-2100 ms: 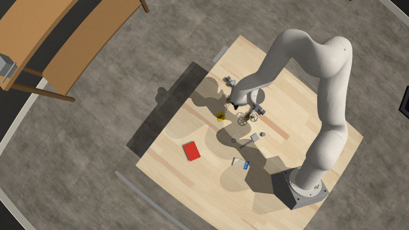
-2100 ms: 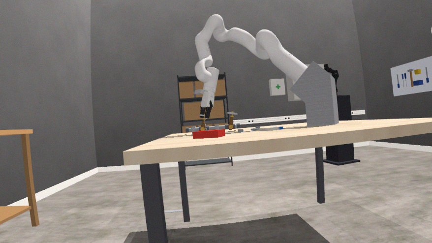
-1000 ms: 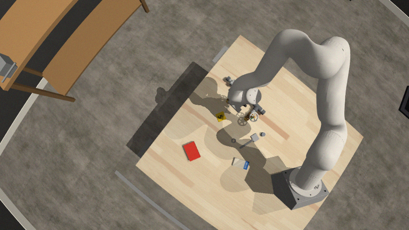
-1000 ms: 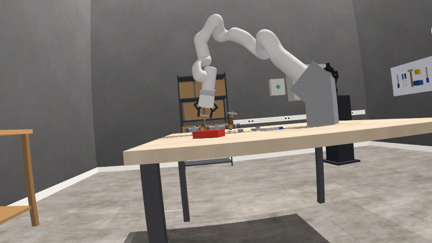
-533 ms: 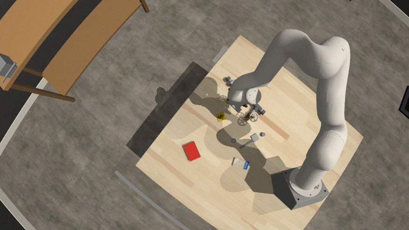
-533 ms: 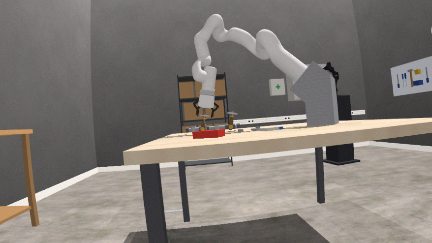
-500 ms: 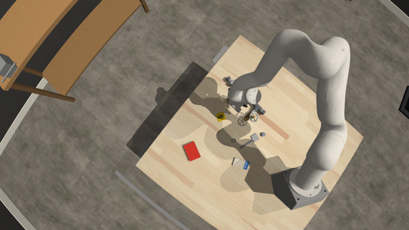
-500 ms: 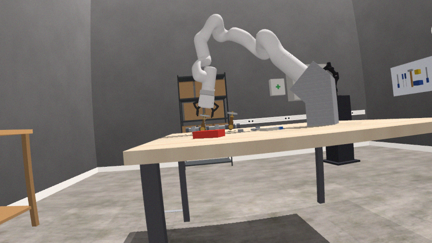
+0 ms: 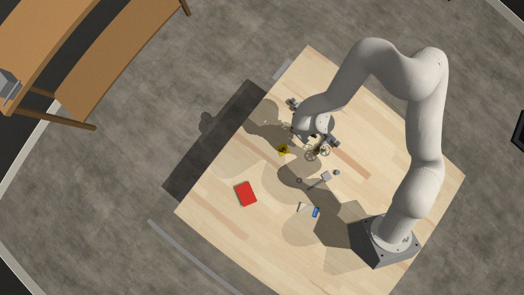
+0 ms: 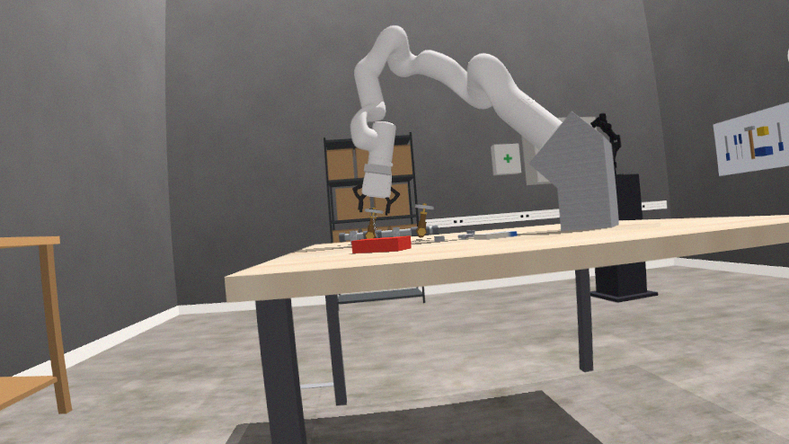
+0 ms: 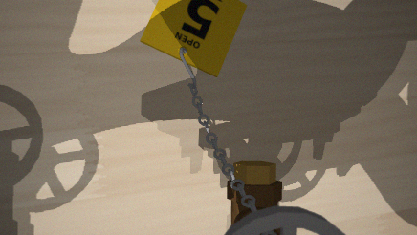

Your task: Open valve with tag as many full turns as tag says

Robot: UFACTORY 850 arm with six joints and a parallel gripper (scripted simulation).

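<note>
Valve with the tag [image 10: 370, 227] [image 11: 255, 195] stands toward the tabletop's upper-left edge in the top view, nearer the top corner than the left one. Its grey handwheel [image 10: 373, 210] [image 11: 287, 212] is uppermost; how far it is turned, cannot tell. Gripper [image 9: 303, 136] [image 10: 374, 211] above it, pointing down, fingers wide apart, one to each side of the wheel in the exterior view; nothing clamped. Contact with the rim: cannot tell. Chain [image 11: 211, 138] runs from the valve to a yellow tag [image 9: 282, 149] [image 11: 196, 29], lying on the wood toward the upper-left edge, reads "5", "OPEN". Second valve's handwheel [image 9: 330, 148] [image 10: 424, 207] lies farther in from that edge, beside grey pipework [image 9: 333, 140] [image 10: 395, 232]. Beyond it, a grey mallet-like tool [image 9: 326, 176] and a small ring [image 9: 296, 180]. Red box [image 9: 245, 194] [image 10: 380, 244] sits toward the left corner. Arm's base [image 9: 360, 243] [image 10: 587, 182] stands by the lower-right edge.
</note>
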